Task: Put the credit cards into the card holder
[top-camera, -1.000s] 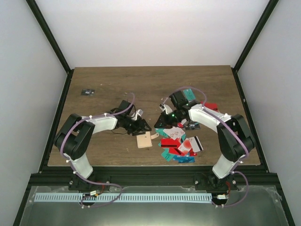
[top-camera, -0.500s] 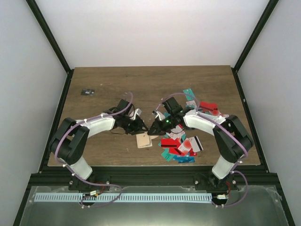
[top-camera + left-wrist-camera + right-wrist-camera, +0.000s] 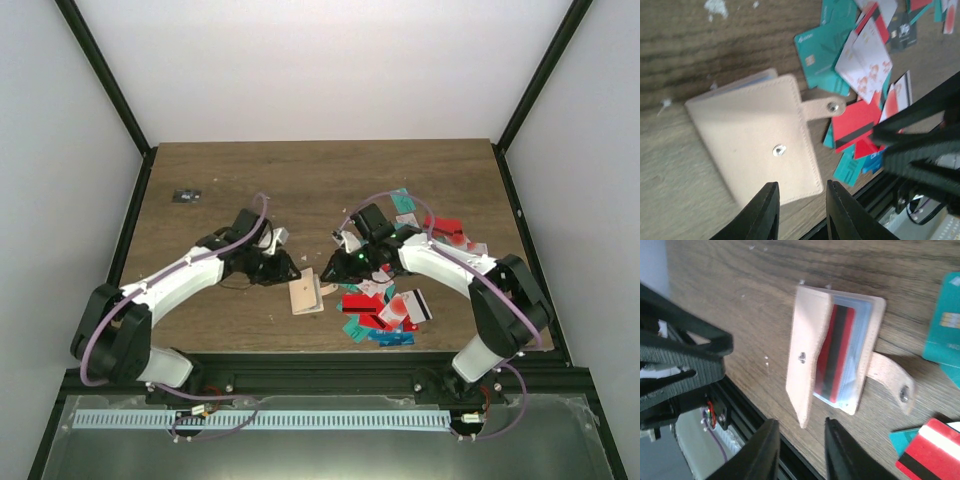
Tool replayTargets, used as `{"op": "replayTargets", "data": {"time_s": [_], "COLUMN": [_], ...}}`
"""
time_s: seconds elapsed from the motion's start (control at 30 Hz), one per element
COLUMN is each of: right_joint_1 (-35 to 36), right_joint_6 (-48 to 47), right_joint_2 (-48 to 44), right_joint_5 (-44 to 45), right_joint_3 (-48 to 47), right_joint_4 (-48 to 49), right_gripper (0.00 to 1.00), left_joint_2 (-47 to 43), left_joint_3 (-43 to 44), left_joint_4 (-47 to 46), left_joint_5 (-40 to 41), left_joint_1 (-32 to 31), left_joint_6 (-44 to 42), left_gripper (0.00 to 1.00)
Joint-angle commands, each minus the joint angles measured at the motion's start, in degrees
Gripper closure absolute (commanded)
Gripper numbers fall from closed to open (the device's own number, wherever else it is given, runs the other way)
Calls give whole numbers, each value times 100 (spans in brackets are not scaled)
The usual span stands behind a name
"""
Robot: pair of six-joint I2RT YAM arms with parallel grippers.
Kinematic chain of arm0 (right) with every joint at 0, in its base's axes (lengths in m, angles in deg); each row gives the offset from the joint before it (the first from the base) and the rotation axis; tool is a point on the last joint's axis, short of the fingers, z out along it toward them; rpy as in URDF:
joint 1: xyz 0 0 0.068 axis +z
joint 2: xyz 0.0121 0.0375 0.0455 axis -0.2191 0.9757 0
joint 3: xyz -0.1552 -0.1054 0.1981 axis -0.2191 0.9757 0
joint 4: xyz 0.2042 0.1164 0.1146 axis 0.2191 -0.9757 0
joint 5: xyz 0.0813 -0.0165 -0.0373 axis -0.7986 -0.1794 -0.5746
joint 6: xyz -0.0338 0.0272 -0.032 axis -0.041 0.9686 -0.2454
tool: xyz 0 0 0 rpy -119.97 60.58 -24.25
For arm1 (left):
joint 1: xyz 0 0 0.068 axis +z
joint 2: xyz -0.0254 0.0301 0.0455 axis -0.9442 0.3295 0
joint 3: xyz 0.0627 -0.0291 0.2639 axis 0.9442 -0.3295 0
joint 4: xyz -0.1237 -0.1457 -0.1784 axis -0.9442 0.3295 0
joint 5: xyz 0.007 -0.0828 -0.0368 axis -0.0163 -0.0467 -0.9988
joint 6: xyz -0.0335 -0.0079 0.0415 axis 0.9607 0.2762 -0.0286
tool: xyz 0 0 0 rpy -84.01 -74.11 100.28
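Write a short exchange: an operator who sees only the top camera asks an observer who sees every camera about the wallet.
Operator: Is any card inside the wallet yet?
Observer: Yes. The right wrist camera shows a red card with a black stripe tucked inside it.
Operator: Is the tab snapped shut?
Observer: No. It sticks out sideways, unfastened, and the cover is lifted partly open.

Brown wooden table (image 3: 320, 175) in a white-walled booth (image 3: 320, 70)
A small dark flat object (image 3: 186, 196) lies alone near the table's far left corner, well apart from everything else. Black frame bars (image 3: 105, 75) border the table. White specks (image 3: 716, 6) dot the wood. Below the near edge, a pale ribbed strip (image 3: 260, 419) runs along a grey metal shelf (image 3: 330, 455).
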Motion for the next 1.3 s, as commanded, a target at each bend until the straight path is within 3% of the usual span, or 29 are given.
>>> {"op": "replayTargets", "data": {"time_s": [0.0, 0.13, 0.23, 0.37, 0.73, 1.27], "right_joint_1": [-32, -111, -125, -122, -127, -127], "right_joint_6": [-239, -316, -417, -526, -691, -735], "right_joint_2": [-181, -78, 31, 212, 624, 874], "right_joint_5": [709, 1428, 1582, 1486, 1269, 1134], "right_joint_3": [-86, -205, -272, -302, -503, -537], "right_joint_4": [-501, -869, -959, -917, -816, -735], "right_gripper": [69, 60, 58, 59, 74, 86], "left_joint_2": [-139, 45, 228, 498, 1176, 1458], "left_joint_3": [-443, -614, -634, -585, -301, -212], "left_joint_4": [320, 211, 108, -66, -95, -110], "left_joint_5": [25, 32, 98, 61, 116, 176], "left_joint_1": [25, 9, 7, -8, -125, -208], "left_joint_6": [-312, -355, -354, -348, -390, -368], "left_gripper": [71, 55, 50, 48, 47, 51]}}
